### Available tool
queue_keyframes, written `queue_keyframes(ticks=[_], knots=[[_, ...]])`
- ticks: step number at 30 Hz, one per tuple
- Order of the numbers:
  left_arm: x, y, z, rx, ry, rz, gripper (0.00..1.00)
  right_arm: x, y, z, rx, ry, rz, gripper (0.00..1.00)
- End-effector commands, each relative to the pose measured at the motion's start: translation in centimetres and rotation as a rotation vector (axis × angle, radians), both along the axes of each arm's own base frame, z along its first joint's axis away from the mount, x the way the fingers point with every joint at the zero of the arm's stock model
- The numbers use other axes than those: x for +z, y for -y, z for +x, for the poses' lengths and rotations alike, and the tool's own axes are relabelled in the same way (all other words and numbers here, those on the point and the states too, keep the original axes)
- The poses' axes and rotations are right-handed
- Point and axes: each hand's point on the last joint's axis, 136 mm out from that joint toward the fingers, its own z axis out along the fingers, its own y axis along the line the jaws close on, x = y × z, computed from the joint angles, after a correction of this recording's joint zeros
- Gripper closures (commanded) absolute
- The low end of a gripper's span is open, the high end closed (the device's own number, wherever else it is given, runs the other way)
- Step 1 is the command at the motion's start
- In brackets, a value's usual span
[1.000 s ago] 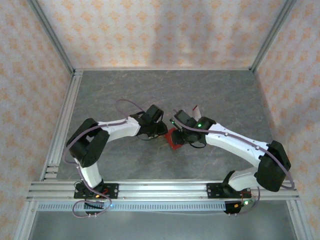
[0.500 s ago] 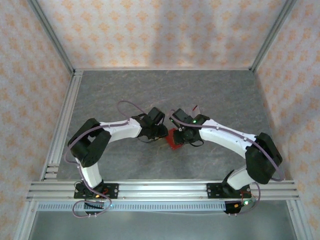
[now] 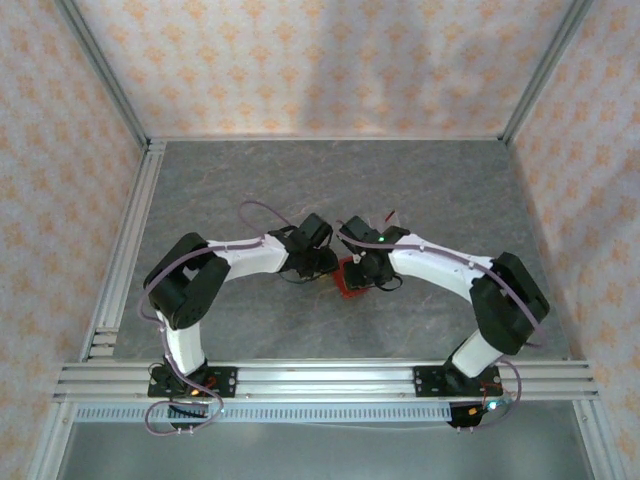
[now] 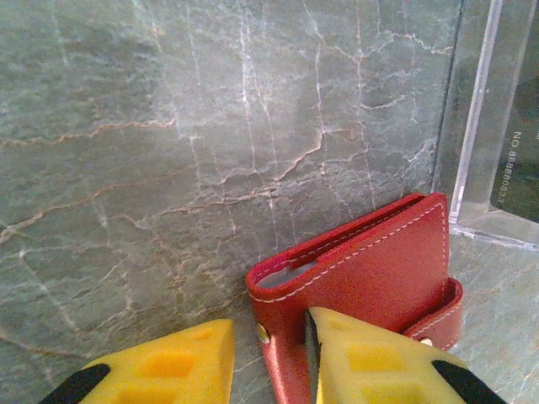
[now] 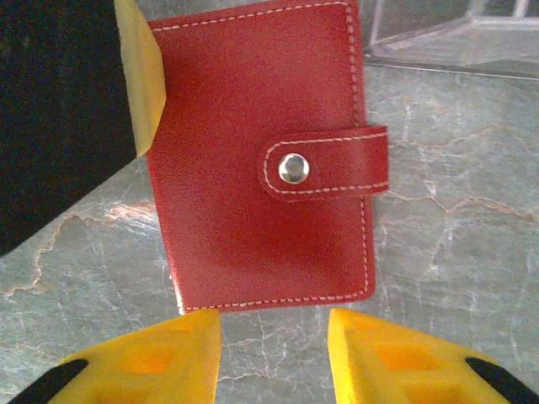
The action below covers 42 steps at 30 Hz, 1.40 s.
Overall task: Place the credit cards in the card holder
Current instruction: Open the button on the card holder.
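right hand (image 5: pixel 274 341) beside card holder (image 5: pixel 240 244), snap (image 5: pixel 292 168) fastened

left pincer (image 4: pixel 269 358): jaws seemingly apart | right pincer (image 5: pixel 274 349): jaws apart | left arm (image 3: pixel 235 257), right arm (image 3: pixel 440 268): bent inward

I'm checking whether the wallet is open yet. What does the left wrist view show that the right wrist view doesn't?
Left wrist only: the card holder's end edge, pale grey sleeves showing, and pale printed characters behind the clear rack's wall. Right wrist only: the whole snap tab across the holder's closed front, with one finger of the left gripper at its side. Both: the red holder lying on the marble table beside the rack.
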Motion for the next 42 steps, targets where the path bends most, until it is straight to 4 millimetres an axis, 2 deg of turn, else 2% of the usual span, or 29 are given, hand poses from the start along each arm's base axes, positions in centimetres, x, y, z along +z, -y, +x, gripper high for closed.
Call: queue_keyframes(ticks=[1,10,14,18,22,31,36,42], knots=[[-0.7,-0.5,-0.2,0.001,-0.007,0.064,0.71,0.5,-1.4,1.7,0.033,0.030,0.026,0.61],[-2.4,-2.0,-1.9,-0.006,-0.036,0.113,0.72,-0.7,-2.0,3.7,0.022,0.034,0.005,0.63],[-2.4,-1.9,-2.0,-0.016,-0.034,0.114,0.72,-1.5,-1.7,4.2,0.015,0.045,-0.029,0.63],[-2.7,-1.6,-2.3,-0.036,-0.042,0.124,0.72,-1.0,-2.1,4.9,0.012,0.074,-0.015,0.63],[-2.9,-1.4,-2.3,-0.037,-0.046,0.119,0.72,-1.3,-2.6,4.9,0.023,0.061,-0.001,0.59],[-2.7,-1.3,-2.5,-0.045,-0.046,0.117,0.72,-3.8,-3.3,4.7,0.022,0.023,0.018,0.51],[-2.4,-1.2,-2.5,-0.053,-0.044,0.116,0.72,-5.1,-3.5,4.6,0.011,0.005,0.030,0.51],[-2.5,-1.2,-2.6,-0.054,-0.049,0.116,0.72,-6.9,-2.5,4.3,-0.012,0.016,-0.006,0.53]])
